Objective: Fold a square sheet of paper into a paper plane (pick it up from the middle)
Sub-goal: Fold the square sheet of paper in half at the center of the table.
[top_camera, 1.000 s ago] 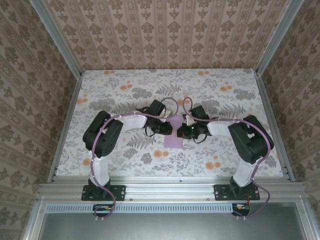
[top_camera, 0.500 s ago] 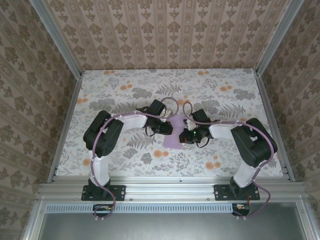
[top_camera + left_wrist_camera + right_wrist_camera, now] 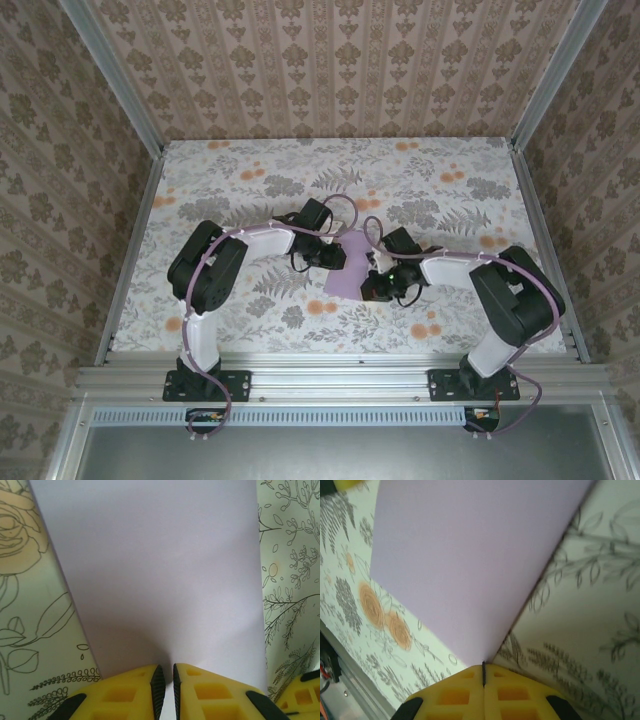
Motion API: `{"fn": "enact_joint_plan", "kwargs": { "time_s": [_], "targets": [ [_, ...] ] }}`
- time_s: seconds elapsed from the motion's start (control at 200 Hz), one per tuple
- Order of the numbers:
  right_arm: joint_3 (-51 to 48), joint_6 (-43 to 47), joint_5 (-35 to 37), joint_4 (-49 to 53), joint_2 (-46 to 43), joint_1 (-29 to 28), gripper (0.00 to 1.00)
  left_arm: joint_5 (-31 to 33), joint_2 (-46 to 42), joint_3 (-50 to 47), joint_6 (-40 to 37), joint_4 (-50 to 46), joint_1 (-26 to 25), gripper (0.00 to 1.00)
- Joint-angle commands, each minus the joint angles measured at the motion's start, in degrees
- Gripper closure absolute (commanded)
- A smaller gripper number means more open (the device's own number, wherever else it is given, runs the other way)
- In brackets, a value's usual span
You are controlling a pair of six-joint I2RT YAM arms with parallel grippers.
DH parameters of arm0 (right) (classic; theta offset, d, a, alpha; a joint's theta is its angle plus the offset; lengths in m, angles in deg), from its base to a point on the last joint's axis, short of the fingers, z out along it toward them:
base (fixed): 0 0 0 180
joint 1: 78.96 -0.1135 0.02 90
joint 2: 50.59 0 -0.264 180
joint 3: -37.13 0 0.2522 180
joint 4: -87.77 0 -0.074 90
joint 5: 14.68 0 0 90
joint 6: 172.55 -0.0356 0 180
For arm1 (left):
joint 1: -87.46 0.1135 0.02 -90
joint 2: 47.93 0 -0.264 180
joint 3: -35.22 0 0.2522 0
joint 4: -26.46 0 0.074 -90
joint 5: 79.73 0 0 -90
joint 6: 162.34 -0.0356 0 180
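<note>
From above, we see the sheet of paper (image 3: 349,272) lying in the middle of the flowered bench (image 3: 250,180), between the two arms. It is lavender, and its far end looks narrower than its near end. The left hand (image 3: 336,258) is at the left edge of the sheet, and the right hand (image 3: 377,285) is at its near right corner.

In the left wrist camera, the yellow fingers (image 3: 125,696) stand almost together, with only a thin slit between them. The paper spreads wide in front of them and runs down into this slit, and we judge that the left hand is holding the sheet down against the bench.

In the right wrist camera, the two yellow fingers (image 3: 520,692) are pressed tight together. One corner of the paper comes exactly to their tips and appears pinched there. The edge of the paper beside this corner is raised a little above the bench and makes a dark shadow on the pattern.
</note>
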State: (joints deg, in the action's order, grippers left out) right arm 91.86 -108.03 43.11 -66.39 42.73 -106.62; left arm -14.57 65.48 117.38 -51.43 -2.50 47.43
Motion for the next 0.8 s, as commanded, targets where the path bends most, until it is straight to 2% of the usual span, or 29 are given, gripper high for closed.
{"fn": "enact_joint_plan", "kwargs": {
  "time_s": [0.0, 0.24, 0.485, 0.795],
  "targets": [
    [-0.4, -1.9, -1.5, 2.6, -3.4, -0.4, 0.92, 5.2, 5.9, -2.9, -1.3, -8.4, 0.1, 0.81],
    [0.2, -11.0, -1.6, -9.1, -5.0, -0.8, 0.92, 5.2, 5.4, -3.2, -1.4, -8.5, 0.1, 0.81],
    [2.7, -8.3, -0.6, -6.7, 1.9, -2.7, 0.90, 5.1, 5.1, -3.3, -1.5, -8.4, 0.2, 0.81],
    [1.7, -3.4, 1.6, 1.4, 1.5, -3.1, 0.89, 5.2, 4.6, -3.7, -1.7, -8.4, 0.3, 0.81]
  ]
}}
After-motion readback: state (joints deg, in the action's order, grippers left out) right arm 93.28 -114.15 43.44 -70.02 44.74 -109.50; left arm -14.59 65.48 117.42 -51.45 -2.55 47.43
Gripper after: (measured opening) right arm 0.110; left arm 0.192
